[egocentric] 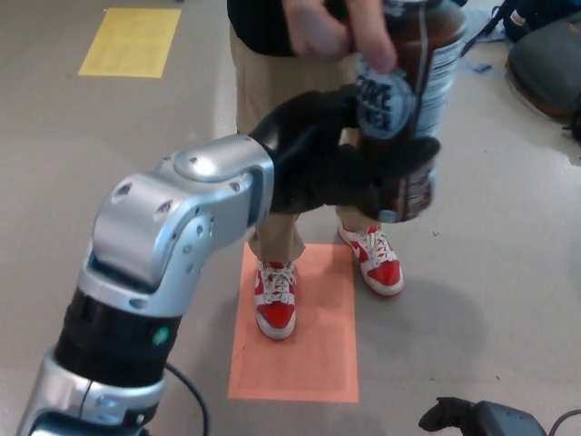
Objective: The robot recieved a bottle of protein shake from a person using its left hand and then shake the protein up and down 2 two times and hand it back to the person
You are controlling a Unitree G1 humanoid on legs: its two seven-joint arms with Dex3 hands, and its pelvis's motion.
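Nearest the camera, the silver forearm [172, 236] of the left arm rises from the lower left and reaches forward. At its end the left hand [349, 173] has its black fingers [404, 168] open around the lower body of the protein shake bottle [418, 100]. The person's hand [340, 27] grips the same bottle higher up, near the label, so only the person holds it yet, probably the handover. Beyond, the person stands with red sneakers [275, 300] on an orange floor mat [295, 363]. A yellow mat [132, 41] lies farther off. The right hand is at the bottom right corner.
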